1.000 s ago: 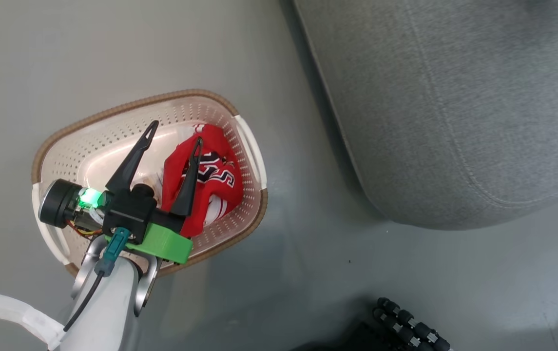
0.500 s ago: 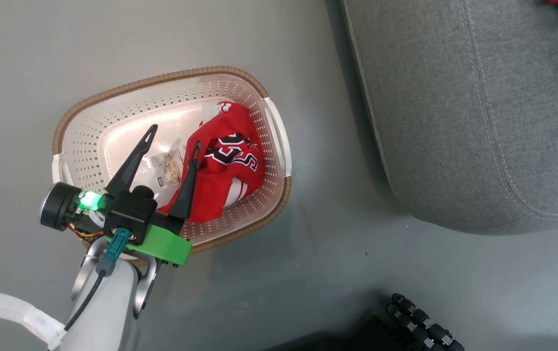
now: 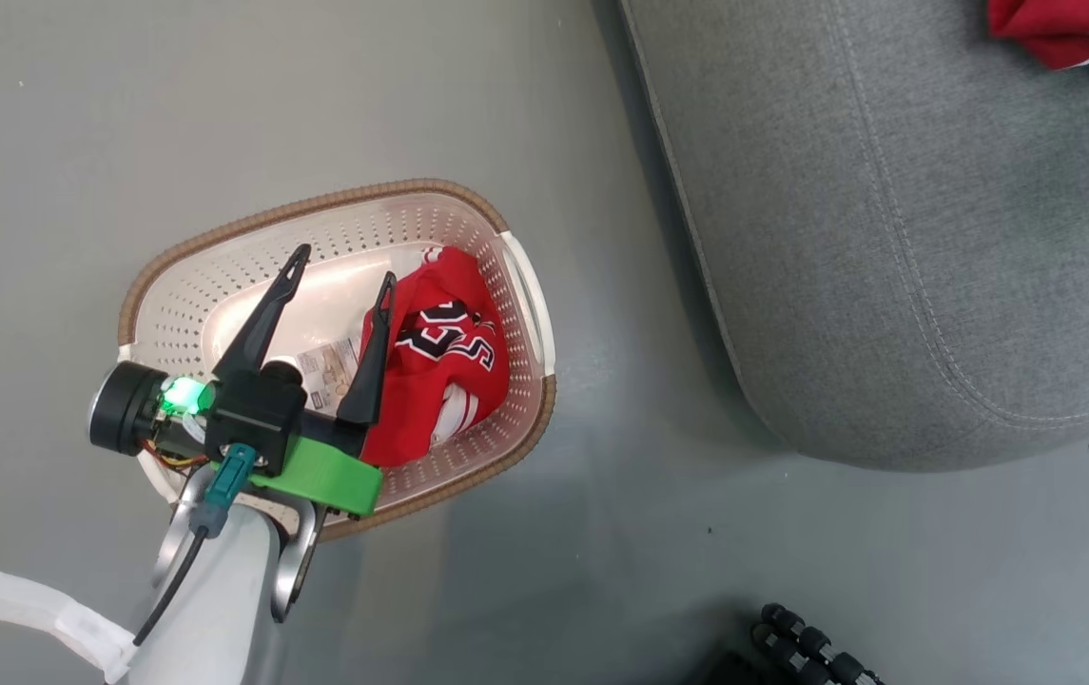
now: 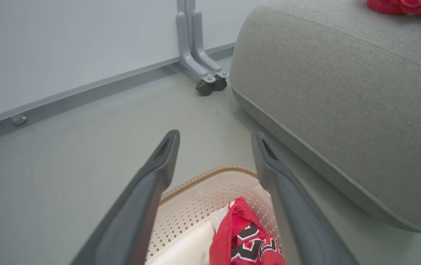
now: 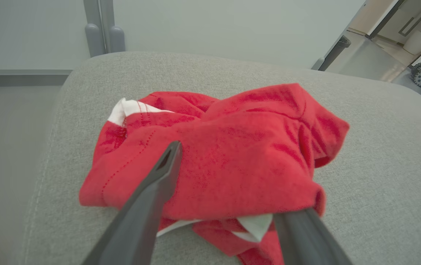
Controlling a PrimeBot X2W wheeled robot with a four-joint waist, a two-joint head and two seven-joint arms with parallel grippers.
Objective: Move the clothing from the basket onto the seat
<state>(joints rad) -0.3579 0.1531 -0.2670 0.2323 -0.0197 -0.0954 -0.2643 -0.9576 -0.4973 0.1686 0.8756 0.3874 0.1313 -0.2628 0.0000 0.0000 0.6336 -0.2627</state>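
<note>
1. lettered garment [image 3: 435, 366]: red with white trim, crumpled in the right half of the basket [image 3: 316, 203]. The black letters are folded over and cannot be read. Its left edge is covered by one finger of the left gripper [image 3: 345, 264].
2. left gripper: held above the basket, fingers spread wide, nothing gripped between them.
3. printed label [image 3: 327, 360]: laid on the basket bottom and partly screened by the left gripper. The print is too small to be read.
4. plain garment [image 5: 232, 162]: red with white trim, bunched on top of the seat [image 3: 886, 247], well apart from the basket. In the head view it is cut off at the far right corner.
5. right gripper [image 5: 228, 180]: fingers set wide apart over the plain garment, not clamped. One fingertip is buried under a fold, so contact there cannot be judged.
6. seat: grey, right of the basket, with bare floor [image 3: 601, 533] between them; cut off by the picture edges.
7. black ridged object [image 3: 810, 642]: at the near edge, cut off and not identifiable.
8. castored post foot [image 4: 206, 82]: grey, beside the seat's far corner, against the wall [image 4: 67, 44].
</note>
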